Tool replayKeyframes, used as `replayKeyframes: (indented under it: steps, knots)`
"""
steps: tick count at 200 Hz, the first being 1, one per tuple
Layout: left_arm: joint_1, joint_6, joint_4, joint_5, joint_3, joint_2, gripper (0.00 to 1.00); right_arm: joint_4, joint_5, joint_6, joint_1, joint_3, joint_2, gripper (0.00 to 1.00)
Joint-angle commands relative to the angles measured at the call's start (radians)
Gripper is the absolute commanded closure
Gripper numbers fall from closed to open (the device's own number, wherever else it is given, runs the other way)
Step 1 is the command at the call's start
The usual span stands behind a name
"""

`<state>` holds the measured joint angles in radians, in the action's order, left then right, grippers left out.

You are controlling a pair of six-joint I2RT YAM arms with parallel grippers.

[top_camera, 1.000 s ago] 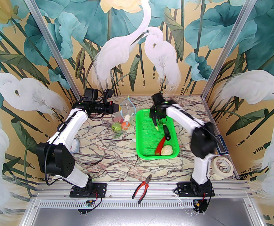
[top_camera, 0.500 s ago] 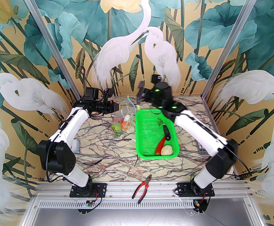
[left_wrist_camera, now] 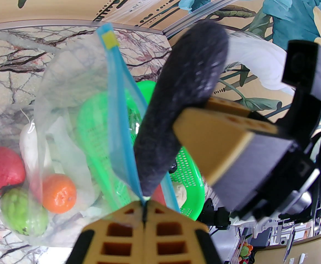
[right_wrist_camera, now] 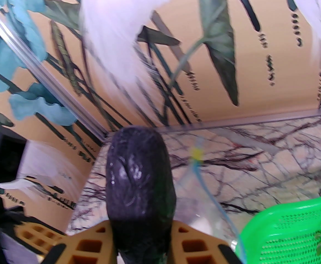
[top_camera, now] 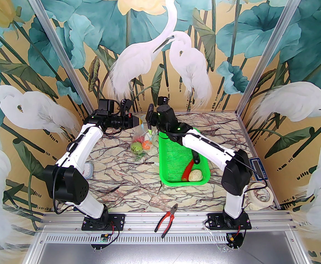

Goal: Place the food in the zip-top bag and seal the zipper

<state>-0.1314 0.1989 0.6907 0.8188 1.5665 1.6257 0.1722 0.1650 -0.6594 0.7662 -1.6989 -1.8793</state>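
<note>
The left claw [left_wrist_camera: 144, 206], its tan ribbed fingers pressed together, pinches the zip-top bag [left_wrist_camera: 67, 98] by its zipper [left_wrist_camera: 119, 114], a thin light blue strip with a yellow tab at the far end. The bag is clear, thin and crinkled. It hangs from that grip over the far part of the marbled counter [top_camera: 122, 180], just left of the green mesh basket [top_camera: 160, 161].

Through the film, the left wrist view shows a glossy red tomato [left_wrist_camera: 3, 166], an orange tomato [left_wrist_camera: 58, 192], a knobbly green cabbage [left_wrist_camera: 22, 213] and a smooth white radish [left_wrist_camera: 28, 144].

The right claw [right_wrist_camera: 141, 230] is clamped on a dark purple eggplant [right_wrist_camera: 139, 180], oblong and flecked with shine, held right at the bag's mouth. In the top view its green stem end points down. The right arm crosses the basket's far corner and hides part of it.

From above, the basket holds a second eggplant [top_camera: 196, 157], a curved red chili [top_camera: 188, 169] and a lumpy cream cauliflower [top_camera: 195, 175]. Red-handled pliers [top_camera: 167, 220] lie at the counter's near edge, and a roll of tape [top_camera: 261, 195] lies at the right.
</note>
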Motion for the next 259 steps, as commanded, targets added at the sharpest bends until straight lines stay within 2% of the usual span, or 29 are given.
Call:
replayKeyframes:
  steps: [1, 72, 79, 100, 127, 178, 206, 259]
  knots:
    - [-0.007, 0.011, -0.022, 0.031, 0.032, 0.003, 1.00, 0.046, 0.005, -0.011, 0.023, 0.031, 0.014, 0.76]
    - [-0.006, 0.015, -0.036, 0.034, 0.037, 0.007, 0.99, 0.242, -0.122, -0.025, 0.030, -0.029, -0.032, 0.75]
    - [-0.007, 0.017, -0.036, 0.034, 0.037, 0.007, 0.99, 0.264, -0.130, -0.022, 0.030, -0.046, -0.043, 0.73]
    - [-0.005, 0.015, -0.036, 0.036, 0.037, 0.005, 0.99, 0.314, -0.149, -0.013, 0.031, -0.092, -0.068, 0.56]
    - [-0.007, 0.010, -0.030, 0.035, 0.036, 0.002, 0.98, 0.330, -0.143, 0.003, 0.028, -0.110, -0.064, 0.50]
    - [-0.005, 0.005, -0.027, 0.031, 0.037, -0.001, 0.98, 0.419, -0.042, 0.093, 0.020, -0.145, 0.015, 0.47]
    - [-0.005, -0.006, -0.017, 0.029, 0.038, -0.004, 0.98, 0.498, 0.123, 0.184, 0.010, -0.132, 0.130, 0.48]
    - [-0.006, -0.047, 0.028, 0.023, 0.020, 0.007, 0.99, 0.829, 0.246, 0.226, -0.077, -0.078, 0.242, 0.47]
